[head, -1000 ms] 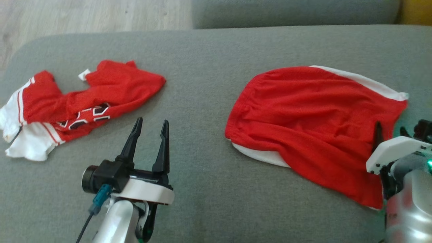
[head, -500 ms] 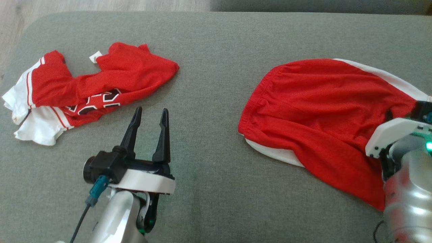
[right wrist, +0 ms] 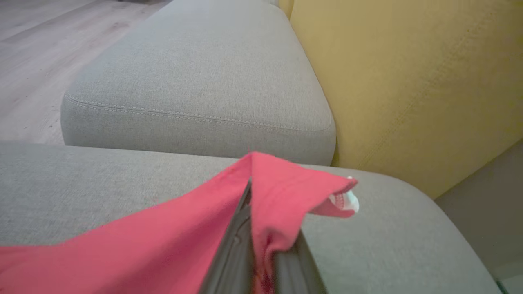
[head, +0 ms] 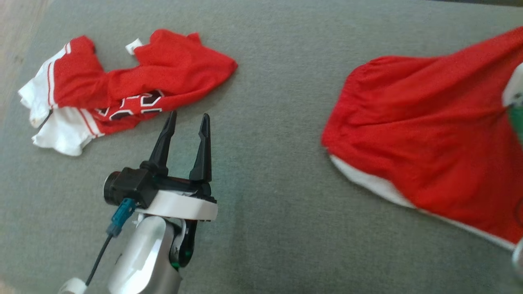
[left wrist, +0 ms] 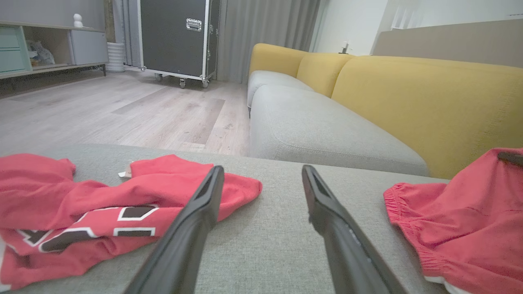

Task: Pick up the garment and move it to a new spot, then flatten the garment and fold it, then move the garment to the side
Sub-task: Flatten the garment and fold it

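**A:** Where is the garment?

**B:** The red shorts (head: 416, 134) lie on the right side of the grey cushion (head: 265, 228), well apart from the crumpled jersey (head: 135, 90) on the left.

**A:** Which way do they run?

**B:** Their long axis goes across me, left to right. The gathered waistband points toward my left, at the cushion's middle, and the leg end points right. The white trim runs along the edge nearest me. The far right corner is pulled up off the cushion into a peak.

**A:** Your claws?

**B:** My right claw (right wrist: 265, 228) is clamped on that raised corner, with red cloth pinched between its fingers and draped over them. Behind it is the yellow backrest (right wrist: 408, 81). My left claw (head: 186, 122) hangs spread wide with nothing in it, just beside the jersey's near edge, tips pointing away from me.
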{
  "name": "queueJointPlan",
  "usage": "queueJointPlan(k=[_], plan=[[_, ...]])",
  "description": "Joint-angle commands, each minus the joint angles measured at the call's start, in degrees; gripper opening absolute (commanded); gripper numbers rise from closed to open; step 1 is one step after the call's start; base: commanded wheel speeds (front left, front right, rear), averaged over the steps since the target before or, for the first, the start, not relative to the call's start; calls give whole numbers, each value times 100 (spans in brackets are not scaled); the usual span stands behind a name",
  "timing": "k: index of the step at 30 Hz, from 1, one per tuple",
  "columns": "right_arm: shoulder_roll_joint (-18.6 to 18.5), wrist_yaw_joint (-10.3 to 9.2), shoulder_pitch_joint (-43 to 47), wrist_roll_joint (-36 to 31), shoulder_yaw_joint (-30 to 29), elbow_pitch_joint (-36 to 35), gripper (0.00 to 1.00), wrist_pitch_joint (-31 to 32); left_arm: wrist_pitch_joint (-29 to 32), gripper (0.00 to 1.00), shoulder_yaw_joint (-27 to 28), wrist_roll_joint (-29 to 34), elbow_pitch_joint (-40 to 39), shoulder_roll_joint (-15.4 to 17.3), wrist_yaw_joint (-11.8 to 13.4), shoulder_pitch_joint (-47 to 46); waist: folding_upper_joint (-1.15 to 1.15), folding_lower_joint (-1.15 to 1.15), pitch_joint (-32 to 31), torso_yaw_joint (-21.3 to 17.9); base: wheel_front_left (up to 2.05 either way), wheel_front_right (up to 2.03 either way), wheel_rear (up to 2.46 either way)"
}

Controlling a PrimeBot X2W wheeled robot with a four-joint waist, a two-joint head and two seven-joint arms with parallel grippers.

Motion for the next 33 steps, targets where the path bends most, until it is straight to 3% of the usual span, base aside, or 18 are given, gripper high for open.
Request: queueJointPlan(k=[1, 9, 10, 11, 19, 26, 28, 33], plan=[[-138, 21, -308, -74, 128, -116, 0, -81, -37, 100, 138, -31, -188, 42, -2, -191, 0, -1, 122, 135, 0, 0, 0], [-559, 21, -1080, -448, 367, 354, 0, -221, -37, 100, 63, -75, -260, 42, 24, -283, 0, -1, 372, 352, 0, 0, 0], [-571, 21, -1124, -523, 417, 415, 45, -230, -37, 100, 64, -76, -263, 42, 29, -289, 0, -1, 380, 353, 0, 0, 0], [-564, 21, -1160, -567, 456, 499, 100, -225, -37, 100, 67, -77, -261, 42, 37, -296, 0, -1, 379, 348, 0, 0, 0], [-382, 21, -1191, -380, 488, 922, 100, -873, -37, 100, 155, -4, -267, 42, 63, -319, 0, -1, 169, 58, 0, 0, 0], [181, 21, -726, -6, 557, 1103, 100, -1440, -37, 100, 383, 204, -205, 42, 14, -146, 0, -1, -442, -523, 0, 0, 0], [403, 21, -551, 206, 670, 948, 100, -1484, -37, 100, 453, 261, -191, 42, 1, -84, 0, -1, -622, -689, 0, 0, 0], [947, 21, 399, 1217, 1320, -289, 100, -1492, -37, 100, 588, 250, -179, 42, -33, 81, 0, -1, -1002, -1044, 0, 0, 0]])
